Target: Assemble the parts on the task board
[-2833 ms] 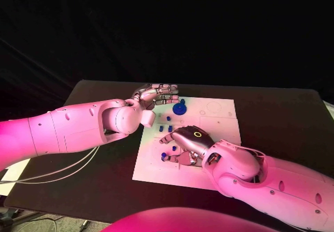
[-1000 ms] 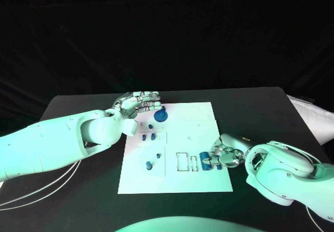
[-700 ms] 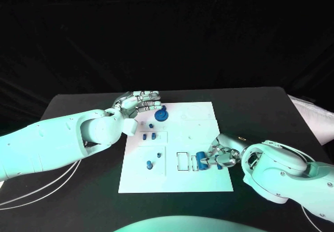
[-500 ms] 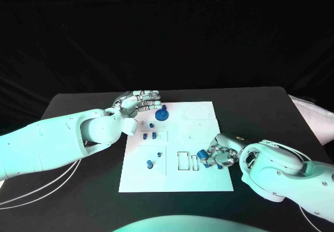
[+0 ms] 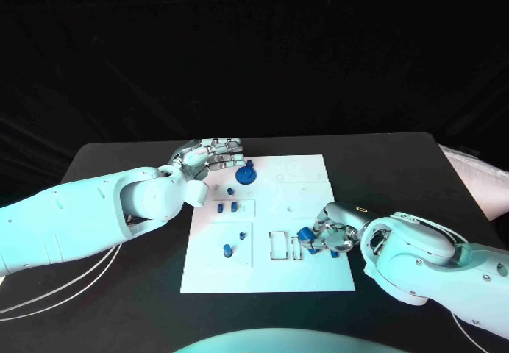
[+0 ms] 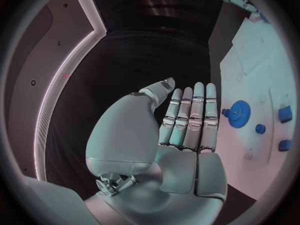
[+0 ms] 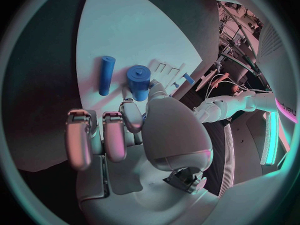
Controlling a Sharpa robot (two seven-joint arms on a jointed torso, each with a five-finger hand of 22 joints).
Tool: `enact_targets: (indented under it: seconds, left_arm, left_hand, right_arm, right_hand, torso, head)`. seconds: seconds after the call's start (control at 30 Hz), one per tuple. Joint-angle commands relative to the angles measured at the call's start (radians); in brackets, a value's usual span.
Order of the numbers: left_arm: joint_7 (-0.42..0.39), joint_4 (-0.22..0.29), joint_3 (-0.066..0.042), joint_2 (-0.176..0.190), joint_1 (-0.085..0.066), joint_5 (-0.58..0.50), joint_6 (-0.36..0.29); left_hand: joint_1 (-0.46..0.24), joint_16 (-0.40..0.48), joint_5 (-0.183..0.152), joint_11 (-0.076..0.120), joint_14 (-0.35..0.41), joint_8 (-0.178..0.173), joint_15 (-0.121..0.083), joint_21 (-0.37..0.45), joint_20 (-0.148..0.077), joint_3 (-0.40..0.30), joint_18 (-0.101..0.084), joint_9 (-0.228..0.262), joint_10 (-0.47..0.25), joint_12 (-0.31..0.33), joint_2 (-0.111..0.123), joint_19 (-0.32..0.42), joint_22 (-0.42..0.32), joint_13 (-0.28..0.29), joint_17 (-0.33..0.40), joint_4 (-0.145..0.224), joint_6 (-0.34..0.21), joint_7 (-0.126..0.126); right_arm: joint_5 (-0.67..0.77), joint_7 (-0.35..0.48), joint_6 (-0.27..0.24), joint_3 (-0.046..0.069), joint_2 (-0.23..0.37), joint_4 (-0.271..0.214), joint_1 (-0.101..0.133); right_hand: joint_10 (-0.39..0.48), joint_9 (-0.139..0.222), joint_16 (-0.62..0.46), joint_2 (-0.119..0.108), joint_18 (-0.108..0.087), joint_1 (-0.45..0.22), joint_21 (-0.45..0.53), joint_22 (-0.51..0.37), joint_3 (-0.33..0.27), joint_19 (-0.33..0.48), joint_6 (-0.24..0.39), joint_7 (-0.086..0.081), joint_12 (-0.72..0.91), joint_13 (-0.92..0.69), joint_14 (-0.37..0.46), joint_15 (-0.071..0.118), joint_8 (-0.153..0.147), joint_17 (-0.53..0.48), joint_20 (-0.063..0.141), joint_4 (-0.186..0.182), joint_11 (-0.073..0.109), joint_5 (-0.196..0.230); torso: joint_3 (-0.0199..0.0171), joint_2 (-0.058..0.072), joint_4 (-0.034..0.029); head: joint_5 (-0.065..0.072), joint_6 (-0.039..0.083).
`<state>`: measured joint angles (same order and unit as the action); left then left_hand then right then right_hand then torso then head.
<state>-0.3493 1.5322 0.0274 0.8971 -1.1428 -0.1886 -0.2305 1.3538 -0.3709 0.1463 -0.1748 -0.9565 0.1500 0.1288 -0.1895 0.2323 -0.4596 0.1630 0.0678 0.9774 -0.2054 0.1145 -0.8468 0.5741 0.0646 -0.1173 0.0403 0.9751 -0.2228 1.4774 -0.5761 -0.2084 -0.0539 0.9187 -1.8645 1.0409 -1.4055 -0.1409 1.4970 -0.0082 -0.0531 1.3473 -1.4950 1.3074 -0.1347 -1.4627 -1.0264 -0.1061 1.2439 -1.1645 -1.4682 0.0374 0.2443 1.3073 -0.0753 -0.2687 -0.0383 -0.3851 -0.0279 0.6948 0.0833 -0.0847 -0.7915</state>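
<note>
The right hand pinches a blue cylinder over the task board, likely to seat it; the left hand, fingers together and empty, waits beside the blue gear.

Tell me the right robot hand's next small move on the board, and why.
Probably lift the thick blue cylinder slightly and carry it toward an open slot on the task board. The right robot hand seems to pinch it near the board's right edge, with a thinner blue peg lying beside it. The left robot hand hovers open, far off.
</note>
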Motion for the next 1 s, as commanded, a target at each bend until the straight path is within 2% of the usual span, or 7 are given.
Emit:
enact_targets:
  seconds: [0.03,0.23,0.33,0.37,0.6,0.73,1.0]
  left_arm:
    - [-0.005,0.002,-0.001,-0.001,0.0,0.005,0.021]
    - [-0.005,0.002,-0.001,-0.003,0.0,0.005,0.022]
    - [-0.004,0.002,-0.001,-0.003,0.0,0.005,0.022]
    - [-0.004,0.001,-0.001,-0.003,0.0,0.005,0.022]
    - [-0.004,0.0,-0.001,-0.004,0.0,0.005,0.024]
    - [-0.004,0.0,-0.001,-0.005,0.0,0.005,0.026]
    - [0.002,-0.003,-0.001,-0.006,0.0,0.005,0.031]
  left_hand:
    - [0.0,0.005,-0.001,0.003,-0.005,0.005,-0.001,0.001,0.002,0.002,0.018,-0.001,0.006,-0.007,-0.006,-0.007,-0.001,-0.002,0.001,-0.002,0.005,-0.001]
    - [0.0,0.005,-0.001,0.003,-0.005,0.005,-0.001,0.001,0.002,0.002,0.018,-0.001,0.006,-0.007,-0.006,-0.007,-0.001,-0.002,0.001,-0.002,0.005,-0.001]
    - [0.0,0.005,-0.001,0.003,-0.005,0.005,-0.001,0.001,0.002,0.002,0.018,-0.001,0.006,-0.007,-0.006,-0.007,-0.001,-0.002,0.001,-0.002,0.005,-0.001]
    - [0.0,0.005,-0.001,0.003,-0.005,0.005,-0.001,0.001,0.002,0.002,0.018,-0.001,0.006,-0.007,-0.006,-0.007,-0.001,-0.002,0.001,-0.002,0.005,-0.001]
    - [0.0,0.005,-0.001,0.003,-0.005,0.005,-0.001,0.001,0.002,0.002,0.018,-0.001,0.006,-0.007,-0.006,-0.007,-0.001,-0.002,0.001,-0.002,0.005,-0.001]
    - [-0.002,0.007,-0.001,0.003,-0.007,0.005,0.0,0.002,0.002,0.003,0.018,-0.001,0.006,-0.006,-0.006,-0.008,-0.005,-0.002,0.002,-0.003,0.005,-0.001]
    - [-0.003,0.008,-0.001,0.003,-0.007,0.005,0.0,0.002,0.002,0.004,0.018,-0.001,0.006,-0.006,-0.006,-0.008,-0.006,-0.002,0.003,-0.003,0.004,-0.002]
  right_arm:
    - [0.008,-0.026,0.053,-0.01,0.001,0.015,-0.012]
    - [0.004,-0.032,0.098,-0.01,0.0,0.021,-0.012]
    - [-0.002,-0.03,0.045,-0.01,0.001,0.016,-0.012]
    - [-0.009,-0.028,0.005,-0.01,0.003,0.011,-0.012]
    - [-0.067,-0.004,-0.171,-0.006,0.026,-0.028,-0.007]
    - [-0.092,0.001,-0.202,-0.002,0.033,-0.044,0.0]
    - [-0.117,0.004,-0.205,0.0,0.034,-0.054,0.006]
  right_hand:
    - [-0.013,-0.003,0.003,0.016,0.018,0.017,-0.006,0.129,0.003,-0.009,-0.011,0.003,0.052,-0.131,-0.075,0.006,0.007,0.121,0.005,0.007,0.016,-0.009]
    - [-0.007,-0.009,0.001,0.023,0.017,-0.009,-0.004,0.126,-0.011,-0.007,-0.019,0.007,0.036,-0.121,-0.074,0.009,0.013,0.119,0.008,-0.012,0.019,-0.016]
    - [-0.013,-0.013,0.002,0.029,0.018,0.0,-0.006,0.13,-0.009,-0.01,-0.025,0.012,0.042,-0.13,-0.075,0.013,0.016,0.122,0.011,-0.009,0.023,-0.063]
    - [-0.017,-0.015,0.003,0.032,0.019,0.007,-0.007,0.131,-0.007,-0.011,-0.028,0.014,0.046,-0.135,-0.075,0.015,0.017,0.124,0.013,-0.007,0.026,-0.084]
    - [-0.025,-0.022,0.004,0.037,0.02,0.004,-0.01,0.138,-0.009,-0.016,-0.042,0.02,0.051,-0.144,-0.076,0.019,0.02,0.126,0.017,-0.014,0.031,-0.118]
    - [-0.027,-0.026,0.004,0.044,0.021,-0.018,-0.011,0.139,-0.016,-0.017,-0.048,0.022,0.048,-0.146,-0.076,0.021,0.018,0.126,0.019,-0.021,0.032,-0.134]
    - [-0.03,-0.029,0.005,0.044,0.021,-0.024,-0.012,0.142,-0.019,-0.019,-0.055,0.025,0.049,-0.148,-0.076,0.023,0.019,0.128,0.021,-0.02,0.035,-0.14]
  torso:
    - [-0.0001,0.0,-0.0012]
    - [0.001,0.001,-0.0031]
    - [-0.0002,0.002,-0.003]
    - [-0.0008,0.002,-0.003]
    - [0.0009,0.002,-0.0058]
    - [0.0015,0.002,-0.0072]
    - [0.0013,0.002,-0.0067]
  head:
    - [0.004,0.001]
    - [0.007,0.003]
    - [0.01,0.004]
    - [0.01,0.005]
    - [0.012,0.005]
    - [0.014,0.007]
    - [0.016,0.009]
